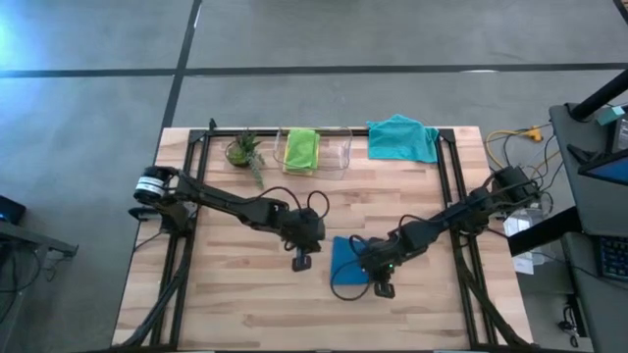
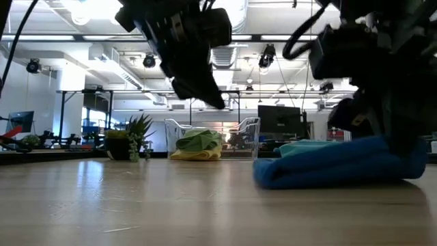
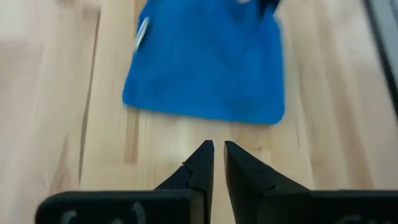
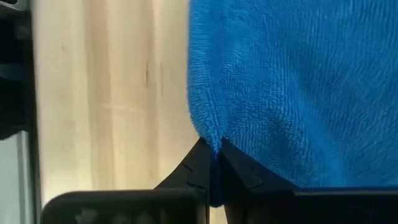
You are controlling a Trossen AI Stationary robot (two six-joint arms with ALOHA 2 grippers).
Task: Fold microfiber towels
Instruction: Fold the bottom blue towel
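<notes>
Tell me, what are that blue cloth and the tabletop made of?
The blue cloth looks like soft microfiber or terry: a fuzzy, matte, looped pile shows in the right wrist view, where the right gripper pinches its edge. The tabletop looks like pale wood planks joined in strips, with visible grain and a slight sheen, so probably sealed.

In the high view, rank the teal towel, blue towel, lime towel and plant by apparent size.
1. Teal towel, spread loosely, largest.
2. Blue towel, folded and partly under the right gripper, so unsure against the lime one.
3. Lime towel, folded in the bin.
4. Plant, smallest.
</notes>
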